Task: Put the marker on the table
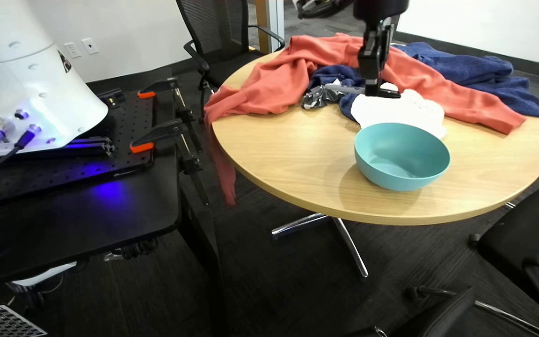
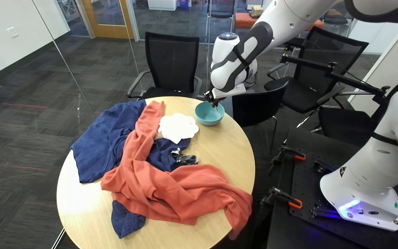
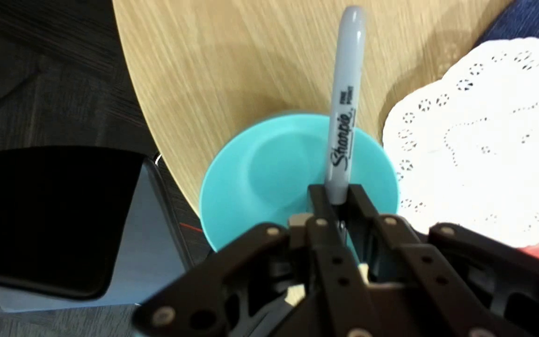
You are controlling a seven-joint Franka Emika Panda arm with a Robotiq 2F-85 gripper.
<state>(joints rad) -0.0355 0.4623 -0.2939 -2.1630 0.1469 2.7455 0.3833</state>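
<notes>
The marker [image 3: 344,107] is a grey Sharpie with a dark cap end. My gripper [image 3: 337,194] is shut on it near the cap end. The grey body sticks out past the fingertips; part of the cap is hidden between the fingers. In an exterior view the marker [image 1: 344,88] lies roughly level in the gripper [image 1: 373,91], raised above the round tan table [image 1: 288,154]. In an exterior view the gripper [image 2: 214,102] overlaps the teal bowl [image 2: 208,121], and the marker [image 2: 218,111] shows only faintly. The wrist view shows the bowl [image 3: 269,178] below the gripper.
A white doily [image 3: 484,140] lies beside the bowl. A coral cloth [image 2: 185,193], dark blue cloths [image 2: 105,138] and a crinkled black packet [image 2: 187,159] cover other parts of the tabletop. Black chairs [image 2: 171,65] stand around the table. A black chair [image 3: 54,210] is near its edge.
</notes>
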